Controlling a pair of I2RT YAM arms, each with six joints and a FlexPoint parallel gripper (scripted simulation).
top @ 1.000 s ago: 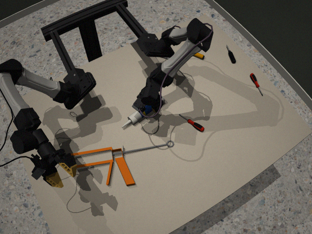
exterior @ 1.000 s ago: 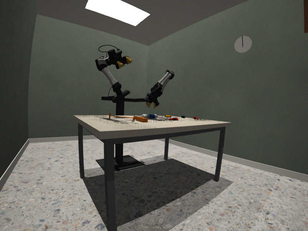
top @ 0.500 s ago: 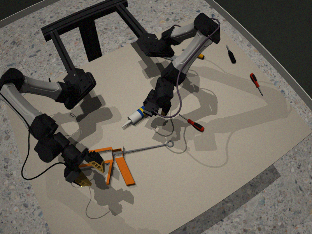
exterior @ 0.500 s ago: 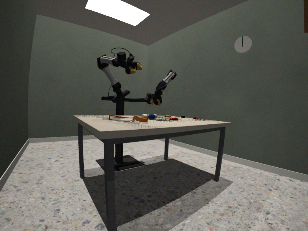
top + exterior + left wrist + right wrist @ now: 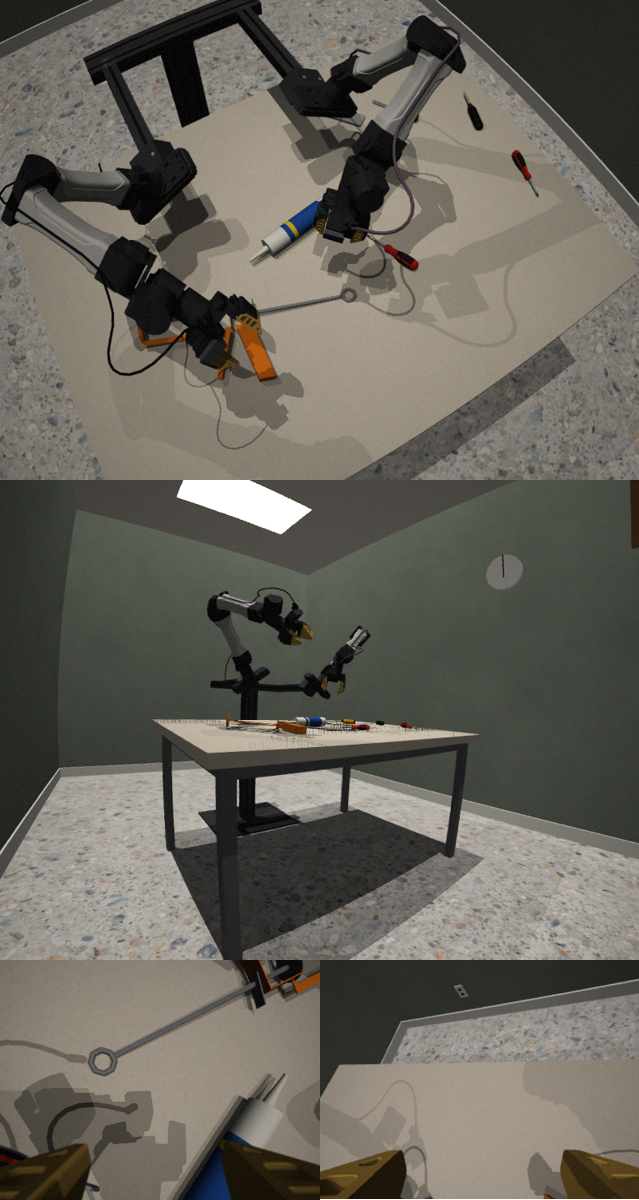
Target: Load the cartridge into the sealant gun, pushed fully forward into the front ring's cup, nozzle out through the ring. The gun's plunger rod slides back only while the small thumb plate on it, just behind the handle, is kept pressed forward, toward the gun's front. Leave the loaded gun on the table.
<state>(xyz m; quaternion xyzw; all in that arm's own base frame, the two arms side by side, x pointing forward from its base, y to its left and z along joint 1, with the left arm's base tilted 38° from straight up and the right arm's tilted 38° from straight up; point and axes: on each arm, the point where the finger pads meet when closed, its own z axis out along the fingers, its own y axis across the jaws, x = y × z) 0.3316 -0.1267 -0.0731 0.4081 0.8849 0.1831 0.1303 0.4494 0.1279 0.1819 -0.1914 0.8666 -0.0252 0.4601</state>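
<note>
The pale, speckle-free table (image 5: 454,356) (image 5: 335,741) (image 5: 172,984) (image 5: 475,1119) bears every part, and loading is unfinished. The long rod reaches well out of the gun's back, so pulling it back looks largely done; seating the cartridge remains.

The orange open-frame sealant gun (image 5: 256,353) (image 5: 292,728) (image 5: 308,983) lies on the left, its long axis running left to right, slightly slanted. Its front points left and a little near; its grey metal rod (image 5: 304,304) (image 5: 180,1025) leaves the back toward the right.

Near the middle and farther off, the blue-and-white cylindrical cartridge (image 5: 292,228) (image 5: 313,721) (image 5: 256,1120) lies flat outside the frame, its axis diagonal, nozzle pointing left and near.

The left gripper (image 5: 338,230) (image 5: 332,685) (image 5: 156,1151) hangs open above the cartridge's far end, holding nothing. The right gripper (image 5: 237,340) (image 5: 301,635) (image 5: 483,1159), also open and without a load, is high over the gun.

Smallest, the rod's ring-shaped end (image 5: 348,295) (image 5: 102,1062) lies nearer than the cartridge.

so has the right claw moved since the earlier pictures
yes, in the top view the right claw has shifted along the gun, from its front frame toward its handle end
</note>
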